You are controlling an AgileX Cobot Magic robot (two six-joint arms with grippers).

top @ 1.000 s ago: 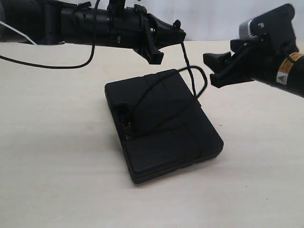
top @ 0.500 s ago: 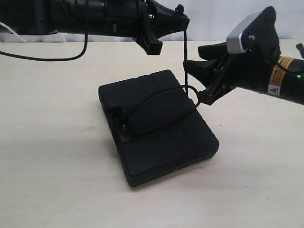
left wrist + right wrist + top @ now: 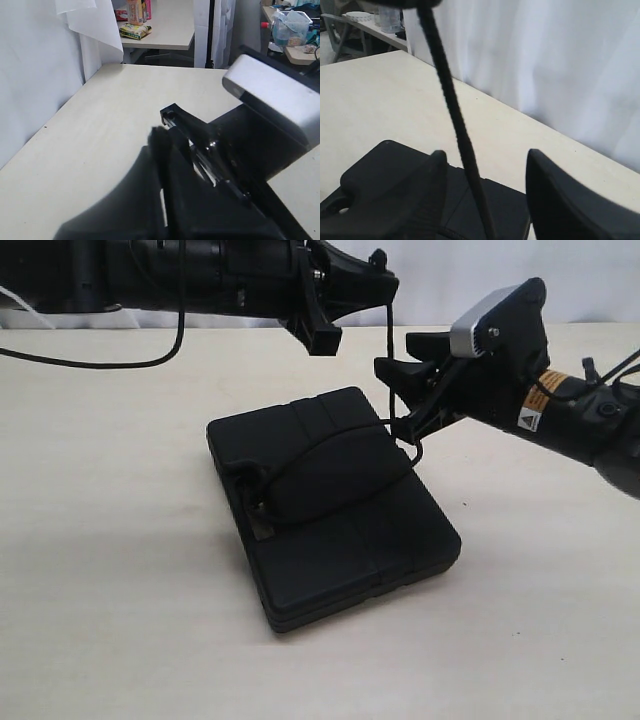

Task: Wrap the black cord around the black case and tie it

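As the left hand (image 3: 385,292) apparently grips the black cord (image 3: 452,107), it hangs inside the half-open right hand (image 3: 486,160).

Compared with 1 s ago: the right gripper (image 3: 392,398) has advanced toward the left arm. Its jaws are narrower than before and now straddle the upright strand of the black cord (image 3: 390,345), with a gap on each side. The left gripper (image 3: 392,288) sits higher. The loop beside the black case (image 3: 330,515) still hangs slack. The case has shifted slightly leftward in the exterior view.
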